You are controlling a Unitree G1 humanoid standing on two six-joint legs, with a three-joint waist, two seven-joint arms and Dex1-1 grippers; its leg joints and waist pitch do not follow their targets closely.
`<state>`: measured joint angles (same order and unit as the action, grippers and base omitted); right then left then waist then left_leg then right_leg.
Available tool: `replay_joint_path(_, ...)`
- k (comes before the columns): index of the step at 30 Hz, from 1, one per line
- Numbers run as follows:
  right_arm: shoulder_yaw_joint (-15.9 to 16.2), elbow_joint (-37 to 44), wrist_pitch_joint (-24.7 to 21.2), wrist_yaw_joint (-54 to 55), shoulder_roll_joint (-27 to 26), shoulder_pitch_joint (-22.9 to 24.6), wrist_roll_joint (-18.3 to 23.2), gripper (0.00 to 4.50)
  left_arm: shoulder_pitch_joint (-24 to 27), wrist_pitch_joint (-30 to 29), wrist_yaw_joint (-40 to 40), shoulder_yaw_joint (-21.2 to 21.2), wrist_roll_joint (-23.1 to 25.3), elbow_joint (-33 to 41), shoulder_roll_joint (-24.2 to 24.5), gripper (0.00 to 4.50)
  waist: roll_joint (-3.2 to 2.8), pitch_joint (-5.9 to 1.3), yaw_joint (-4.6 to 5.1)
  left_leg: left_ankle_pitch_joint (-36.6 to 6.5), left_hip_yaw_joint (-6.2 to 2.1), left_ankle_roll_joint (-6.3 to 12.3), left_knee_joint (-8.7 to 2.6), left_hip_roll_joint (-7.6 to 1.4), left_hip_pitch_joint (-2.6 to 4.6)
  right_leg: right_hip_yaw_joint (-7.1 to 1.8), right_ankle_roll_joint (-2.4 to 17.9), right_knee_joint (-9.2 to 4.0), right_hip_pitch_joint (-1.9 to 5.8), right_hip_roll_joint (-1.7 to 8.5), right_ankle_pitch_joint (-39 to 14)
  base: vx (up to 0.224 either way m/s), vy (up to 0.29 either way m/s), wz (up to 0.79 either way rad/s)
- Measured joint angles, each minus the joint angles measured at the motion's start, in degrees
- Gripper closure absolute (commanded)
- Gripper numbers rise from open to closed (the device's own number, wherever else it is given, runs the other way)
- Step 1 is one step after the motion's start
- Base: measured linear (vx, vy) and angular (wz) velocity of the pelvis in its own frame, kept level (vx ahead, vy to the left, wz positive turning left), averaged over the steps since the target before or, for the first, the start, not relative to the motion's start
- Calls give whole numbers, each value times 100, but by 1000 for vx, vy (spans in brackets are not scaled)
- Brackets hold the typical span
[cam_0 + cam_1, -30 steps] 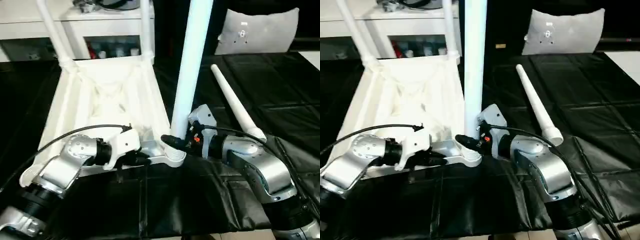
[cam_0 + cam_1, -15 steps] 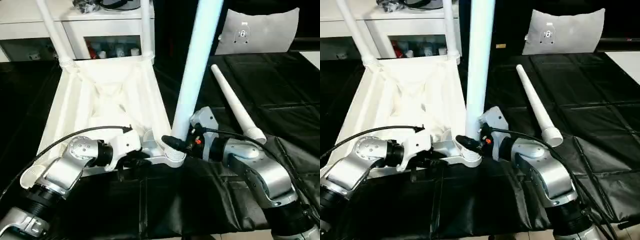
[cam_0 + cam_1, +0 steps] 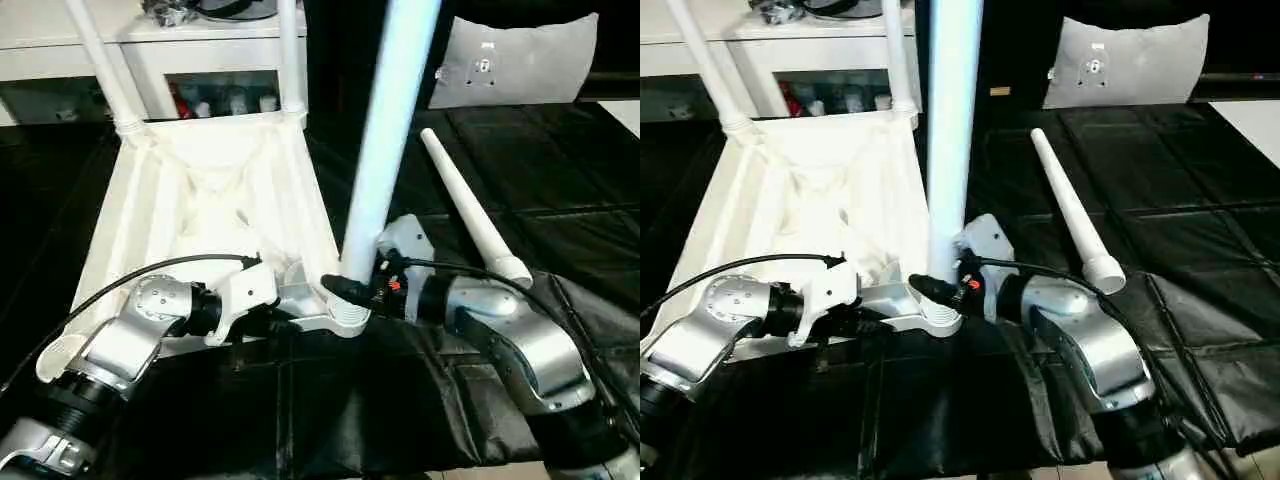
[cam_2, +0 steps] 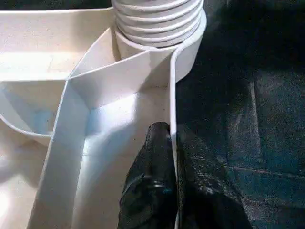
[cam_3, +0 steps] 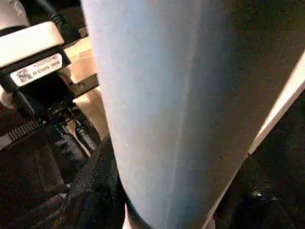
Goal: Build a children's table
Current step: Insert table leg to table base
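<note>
The third leg [image 3: 385,150] stands in the near corner socket [image 3: 345,312] of the upturned tabletop [image 3: 200,200]. The right tool [image 3: 345,290] pinches the leg's base while the left tool [image 4: 174,157] clamps the tabletop's rim. Judging by this, seating the leg is underway; next, the loose leg [image 3: 470,210] lying on the black-covered table [image 3: 560,180] needs fetching.

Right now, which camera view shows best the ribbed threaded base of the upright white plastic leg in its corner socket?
The left wrist view: the ribbed threaded base sits close above the corner socket. The eye views show it small; the right wrist view shows the smooth white leg.
</note>
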<state>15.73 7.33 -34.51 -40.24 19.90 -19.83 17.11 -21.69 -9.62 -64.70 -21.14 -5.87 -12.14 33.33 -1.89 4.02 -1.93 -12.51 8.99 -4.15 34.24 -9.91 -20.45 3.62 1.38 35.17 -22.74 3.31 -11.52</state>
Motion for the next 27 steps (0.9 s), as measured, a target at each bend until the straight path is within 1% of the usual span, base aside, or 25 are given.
replay_joint_path(2, 60, -33, -42, -116, 61, -79, -2, 260, 1, 37, -28, -1, 4, -2, 0, 450, 0, 0, 0, 0, 3, 0, -3, 0, 0, 0, 1, -6, 0, 0, -1, 0, 0, 0)
replay_joint_path(5, 39, -80, -57, -186, 62, -105, 13, 260, 0, 43, -46, 6, 5, -8, -10, 450, 0, 0, -1, 0, 4, 1, -8, 0, 2, 0, 3, -6, 0, 0, -4, 0, 0, 0)
replay_joint_path(7, -112, -167, -66, -182, -35, -55, 124, 260, 0, 4, -26, 28, 9, -17, -51, 450, -1, -1, -1, 0, 5, 1, -9, 0, 6, -1, 3, -5, 3, 0, -4, 0, 0, 0)
replay_joint_path(8, -303, -269, -92, -164, -145, 18, 270, 260, 0, -19, -12, 48, 9, -30, -94, 450, -4, -2, -3, 0, 7, 1, -9, 0, 8, -1, 3, -5, 5, 0, -4, 0, 0, 0)
replay_joint_path(11, -696, -475, -78, -155, -327, 225, 634, 260, 20, -33, -2, 92, 3, -57, -154, 450, -14, -8, -6, 0, 14, 1, -9, 0, 15, -6, 3, -8, 9, 1, -3, 0, 0, 0)
replay_joint_path(13, -852, -545, -6, -160, -362, 346, 803, 260, 60, -34, 3, 165, -11, -60, -206, 450, -23, -12, -26, 0, 16, 2, -9, 0, 16, -6, 3, -12, 12, 2, -3, 0, 0, 0)
replay_joint_path(16, -910, -572, 81, -169, -378, 440, 866, 260, 72, -39, 8, 182, -24, -70, -229, 450, -32, -17, -34, 0, 19, 2, -9, 0, 17, -7, 3, -14, 15, 3, -3, 0, 0, 0)
replay_joint_path(18, -947, -573, 337, -180, -401, 660, 924, 260, 73, -40, 7, 179, -32, -84, -257, 450, -49, -27, -54, -3, 20, 6, -9, 0, 18, -7, 3, -19, 14, 4, -4, 0, 0, 0)
replay_joint_path(20, -929, -572, 540, -183, -389, 776, 900, 260, 73, -40, 6, 174, -52, -126, -284, 450, -76, -44, -60, -7, 26, 12, -9, 1, 14, -8, 1, -22, 15, 6, -5, 0, 0, 0)
replay_joint_path(22, -694, -508, 1006, -184, -282, 909, 588, 260, 73, -33, -1, 169, -50, -174, -318, 450, -101, -62, -75, -11, 30, 18, -9, 1, 17, -8, -8, -23, 18, 8, -11, 0, 0, 0)
replay_joint_path(25, -364, -475, 1547, -166, -116, 921, 166, 260, 71, -17, -1, 169, -34, -224, -334, 450, -103, -68, -71, -12, 31, 18, -11, 1, 41, -9, -20, -23, 40, 8, -18, 0, 0, 0)
replay_joint_path(27, -216, -419, 1794, -161, -50, 932, -53, 260, 71, -1, -1, 171, -13, -240, -333, 450, -98, -71, -59, -12, 30, 18, -11, 1, 49, -9, -50, -24, 48, 8, -36, 0, 0, 0)
